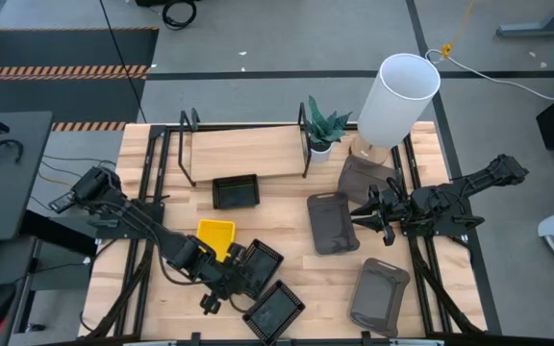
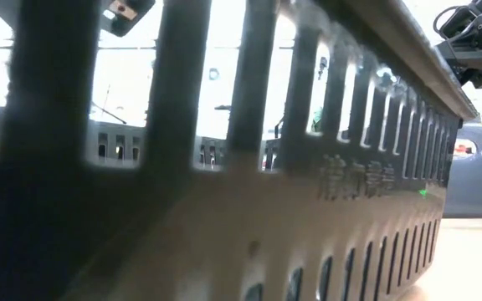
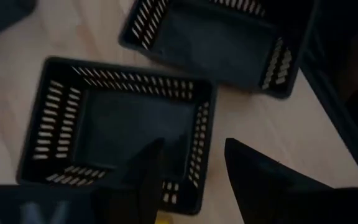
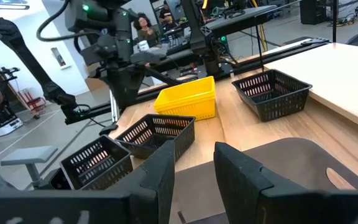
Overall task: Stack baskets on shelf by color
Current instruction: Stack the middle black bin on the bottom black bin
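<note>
My left gripper [image 1: 242, 279] is open, low over the near middle of the table, at a black slotted basket [image 3: 120, 134] [image 1: 261, 259]. A second black basket [image 3: 219, 43] [image 1: 275, 309] lies just on the near side of it. A yellow basket [image 1: 216, 235] sits beside them, and a third black basket [image 1: 236, 192] rests on the table in front of the shelf [image 1: 243, 152]. My right gripper [image 4: 194, 171] [image 1: 366, 216] is open over the right edge of a dark grey basket [image 1: 333, 223] [image 4: 303, 165]. Two more grey baskets [image 1: 380, 296] [image 1: 364, 178] lie flat nearby. My left gripper comes down from above at the black basket's side wall [image 3: 199, 146]. One finger [image 3: 148, 177] is above the inside of the basket and the other [image 3: 260, 183] outside over the table. They do not touch the wall. The basket rests flat on the table.
A white cylinder lamp shade [image 1: 399, 96] and a small potted plant [image 1: 323, 130] stand at the far right, by the shelf's end. Black rails run along both table sides. In the low view a black basket's slotted wall [image 2: 224, 209] fills the picture.
</note>
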Controlling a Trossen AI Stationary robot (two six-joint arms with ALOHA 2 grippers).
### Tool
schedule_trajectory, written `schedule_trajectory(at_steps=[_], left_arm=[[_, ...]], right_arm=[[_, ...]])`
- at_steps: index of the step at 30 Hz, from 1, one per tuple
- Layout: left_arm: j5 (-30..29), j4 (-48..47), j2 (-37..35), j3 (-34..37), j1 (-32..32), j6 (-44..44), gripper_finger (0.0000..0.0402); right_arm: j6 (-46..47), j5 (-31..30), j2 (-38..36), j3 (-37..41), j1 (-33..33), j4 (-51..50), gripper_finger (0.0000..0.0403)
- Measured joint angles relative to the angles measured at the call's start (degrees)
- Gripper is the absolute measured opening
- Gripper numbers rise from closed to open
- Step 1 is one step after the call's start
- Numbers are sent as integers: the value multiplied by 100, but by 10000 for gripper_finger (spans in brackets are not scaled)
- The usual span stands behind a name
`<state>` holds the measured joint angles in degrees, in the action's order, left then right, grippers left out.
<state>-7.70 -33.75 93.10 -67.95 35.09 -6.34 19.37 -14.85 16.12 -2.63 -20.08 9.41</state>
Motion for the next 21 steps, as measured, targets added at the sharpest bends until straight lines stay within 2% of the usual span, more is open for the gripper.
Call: schedule_trajectory(at_steps=[13, 21], left_arm=[[19, 188, 546, -1, 56, -32, 172], [-22, 397, 762, -3, 151, 254, 172]], right_arm=[[-1, -1, 37, -2, -1, 88, 119], [-1, 0, 37, -2, 1, 136, 119]])
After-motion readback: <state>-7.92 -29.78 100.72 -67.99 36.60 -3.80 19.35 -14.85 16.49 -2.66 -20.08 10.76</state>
